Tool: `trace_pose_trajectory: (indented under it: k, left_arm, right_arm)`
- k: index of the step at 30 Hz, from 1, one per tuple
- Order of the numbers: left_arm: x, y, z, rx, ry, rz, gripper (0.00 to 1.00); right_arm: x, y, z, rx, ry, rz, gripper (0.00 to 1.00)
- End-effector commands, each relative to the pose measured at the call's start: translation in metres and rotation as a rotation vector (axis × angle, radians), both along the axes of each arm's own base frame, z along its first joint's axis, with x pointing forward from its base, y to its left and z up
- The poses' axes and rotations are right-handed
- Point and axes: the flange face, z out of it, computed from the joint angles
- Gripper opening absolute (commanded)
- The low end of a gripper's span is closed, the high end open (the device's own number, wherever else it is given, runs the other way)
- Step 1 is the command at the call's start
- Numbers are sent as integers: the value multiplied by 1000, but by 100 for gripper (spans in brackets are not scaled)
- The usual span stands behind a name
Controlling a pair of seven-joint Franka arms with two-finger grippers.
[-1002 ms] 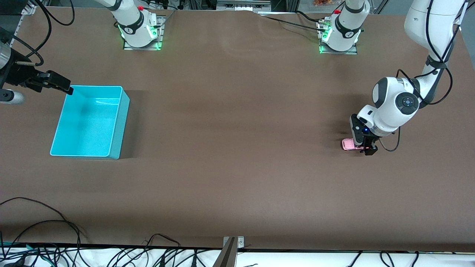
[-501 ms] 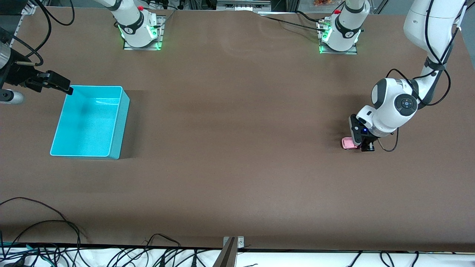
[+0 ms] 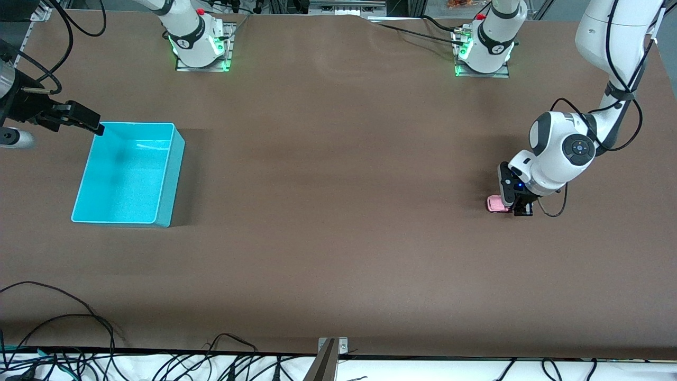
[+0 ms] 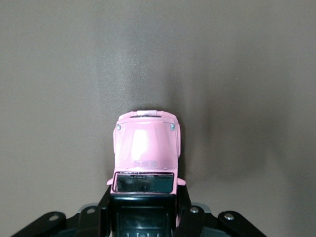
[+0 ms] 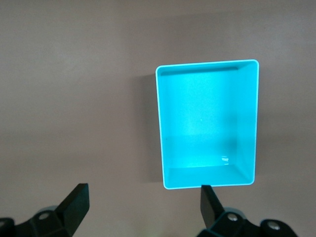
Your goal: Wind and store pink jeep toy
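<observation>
The pink jeep toy (image 3: 495, 203) stands on the brown table toward the left arm's end, pink hood forward and black roof at the rear (image 4: 146, 143). My left gripper (image 3: 518, 208) is down at the table and shut on the jeep's rear; in the left wrist view its black fingers (image 4: 183, 210) press both sides of the cab, and the gripper (image 4: 144, 210) hides the back of the toy. The turquoise bin (image 3: 170, 174) sits empty toward the right arm's end. My right gripper (image 3: 94, 126) waits open over the table by the bin's corner, nothing between its fingers (image 5: 143, 200); the bin (image 5: 197, 118) shows in its view.
The two arm bases (image 3: 200, 39) (image 3: 485, 45) stand along the table's edge farthest from the front camera. Loose black cables (image 3: 63, 328) and a metal bracket (image 3: 328, 360) lie at the nearest edge. Bare brown table lies between bin and jeep.
My left gripper has closed on the jeep's rear. The right arm and the bin have not moved.
</observation>
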Motion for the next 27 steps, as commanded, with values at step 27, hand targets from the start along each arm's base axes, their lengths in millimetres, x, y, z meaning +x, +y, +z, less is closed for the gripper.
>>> trace_pose_trajectory:
  k: [27]
  left_arm:
    - [-1, 138, -35, -8, 31, -44, 12]
  right_arm:
    - [-1, -3, 2, -2, 5, 10, 100]
